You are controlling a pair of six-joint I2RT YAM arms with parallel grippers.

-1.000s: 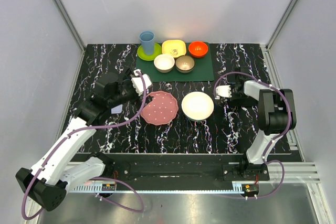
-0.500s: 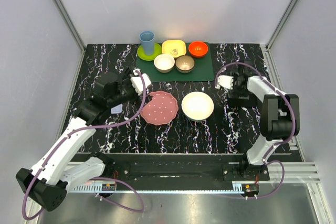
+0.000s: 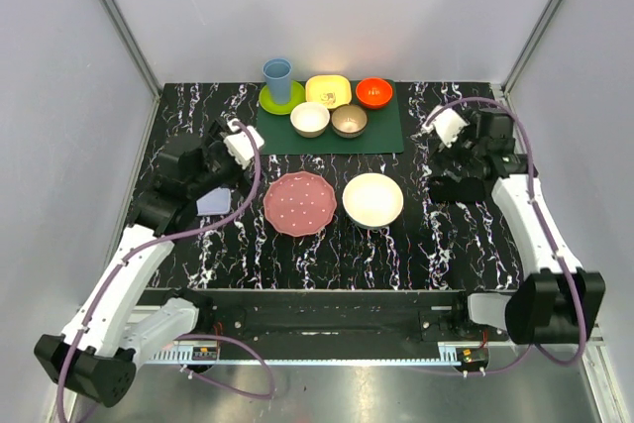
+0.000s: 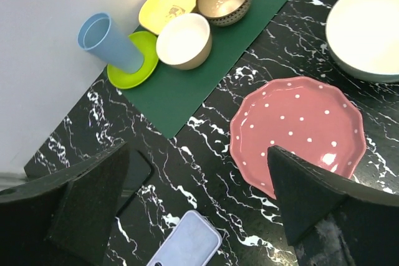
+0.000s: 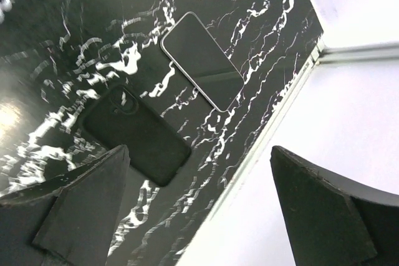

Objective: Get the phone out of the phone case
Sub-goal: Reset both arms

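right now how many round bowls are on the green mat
3: cream bowl and brown bowl side by side, orange bowl at the mat's far right corner; none seems hidden.

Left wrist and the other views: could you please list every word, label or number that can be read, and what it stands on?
No text can be read.
Yellow dish: a small dark mark inside, too blurred to read.
Phone: dark screen, no text.
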